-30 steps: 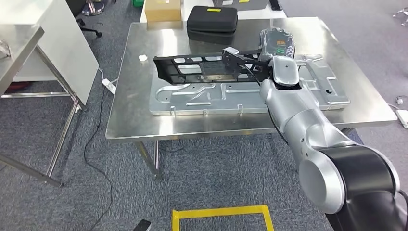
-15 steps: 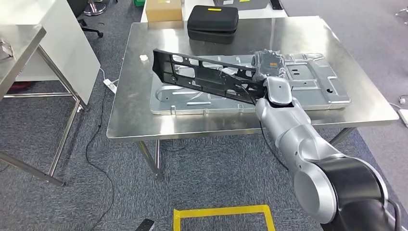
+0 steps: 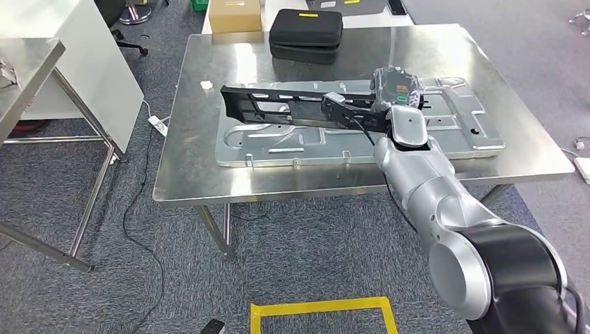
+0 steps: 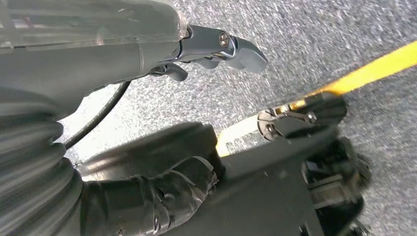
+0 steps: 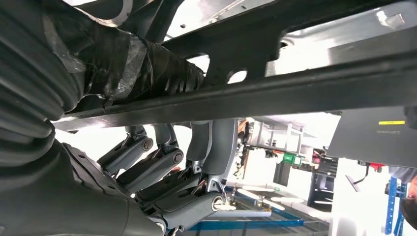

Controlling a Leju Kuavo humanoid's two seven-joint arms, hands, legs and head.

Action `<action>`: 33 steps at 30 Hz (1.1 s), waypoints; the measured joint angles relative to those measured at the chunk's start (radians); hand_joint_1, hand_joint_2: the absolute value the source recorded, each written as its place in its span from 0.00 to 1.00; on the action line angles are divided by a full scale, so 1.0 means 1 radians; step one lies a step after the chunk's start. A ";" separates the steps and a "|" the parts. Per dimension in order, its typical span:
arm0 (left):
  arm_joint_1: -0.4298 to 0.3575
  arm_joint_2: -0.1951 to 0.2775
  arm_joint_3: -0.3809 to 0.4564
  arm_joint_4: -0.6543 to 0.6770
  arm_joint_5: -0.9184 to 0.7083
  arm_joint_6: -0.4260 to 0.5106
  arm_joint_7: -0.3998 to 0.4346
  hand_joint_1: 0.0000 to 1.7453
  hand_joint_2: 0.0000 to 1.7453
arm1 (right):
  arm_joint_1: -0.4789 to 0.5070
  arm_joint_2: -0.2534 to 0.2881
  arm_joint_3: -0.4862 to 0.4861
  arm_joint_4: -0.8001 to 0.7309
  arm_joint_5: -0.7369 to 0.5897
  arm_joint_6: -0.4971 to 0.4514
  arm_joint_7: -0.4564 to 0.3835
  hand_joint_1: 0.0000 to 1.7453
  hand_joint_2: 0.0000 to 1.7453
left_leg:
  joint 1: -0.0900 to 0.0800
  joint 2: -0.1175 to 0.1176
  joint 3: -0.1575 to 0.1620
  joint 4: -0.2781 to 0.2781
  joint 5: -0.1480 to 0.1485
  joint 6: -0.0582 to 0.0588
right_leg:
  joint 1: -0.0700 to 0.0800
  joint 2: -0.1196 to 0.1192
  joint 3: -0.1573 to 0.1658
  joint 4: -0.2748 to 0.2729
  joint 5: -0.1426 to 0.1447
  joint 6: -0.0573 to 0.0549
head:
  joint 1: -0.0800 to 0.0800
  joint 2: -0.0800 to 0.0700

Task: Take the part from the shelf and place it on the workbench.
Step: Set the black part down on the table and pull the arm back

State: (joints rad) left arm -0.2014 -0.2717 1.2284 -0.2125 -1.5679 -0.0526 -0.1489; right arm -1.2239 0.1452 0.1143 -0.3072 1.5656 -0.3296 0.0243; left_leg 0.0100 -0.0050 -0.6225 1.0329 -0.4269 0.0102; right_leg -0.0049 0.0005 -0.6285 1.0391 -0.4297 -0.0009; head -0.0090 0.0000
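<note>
The part [image 3: 278, 104] is a long black plastic frame with several openings. My right hand [image 3: 396, 87] grips it at its right end. It stretches nearly level to the left, over the embossed silver plate [image 3: 452, 118] on the steel workbench [image 3: 209, 167]. I cannot tell whether it touches the plate. In the right wrist view the fingers [image 5: 162, 167] curl under the black part [image 5: 305, 88]. My left hand [image 4: 147, 59] hangs over grey carpet, thumb and fingers apart, holding nothing.
A black zip case [image 3: 306, 31] and a cardboard box [image 3: 235, 15] sit at the bench's far edge, and a small white object [image 3: 206, 84] lies near its left side. A white table [image 3: 28, 62] stands at the left. Yellow floor tape [image 3: 320, 306] marks the carpet below.
The black part has swung from a diagonal tilt to nearly level across the plate. My right hand has moved slightly lower, still gripping it.
</note>
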 joint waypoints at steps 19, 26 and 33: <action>0.001 0.001 0.000 0.000 -0.003 0.001 -0.003 0.00 1.00 | -0.020 -0.021 -0.041 -0.004 0.003 0.004 0.007 1.00 1.00 | 0.002 0.000 -0.041 0.079 -0.044 -0.018 | -0.008 0.000 0.017 -0.016 -0.005 -0.024 | 0.000 0.000; 0.002 0.002 0.000 0.000 -0.003 0.000 -0.004 0.00 1.00 | -0.014 -0.024 -0.047 -0.005 0.003 0.009 0.008 1.00 1.00 | 0.002 0.001 -0.079 0.116 0.004 -0.016 | -0.003 0.005 0.046 -0.013 -0.032 -0.025 | 0.000 0.000; 0.004 0.006 0.000 0.000 -0.003 -0.003 -0.007 0.00 1.00 | -0.030 -0.038 -0.051 -0.007 0.003 0.024 0.009 1.00 1.00 | -0.002 0.000 0.014 -0.029 0.011 0.021 | -0.001 0.004 0.047 0.024 -0.049 0.009 | 0.001 0.000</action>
State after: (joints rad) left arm -0.1973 -0.2661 1.2284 -0.2125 -1.5709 -0.0554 -0.1558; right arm -1.2540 0.1069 0.0633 -0.3146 1.5686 -0.3054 0.0336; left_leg 0.0080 -0.0052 -0.6086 1.0037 -0.4156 0.0314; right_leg -0.0054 0.0042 -0.5818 1.0631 -0.4788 0.0077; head -0.0084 0.0000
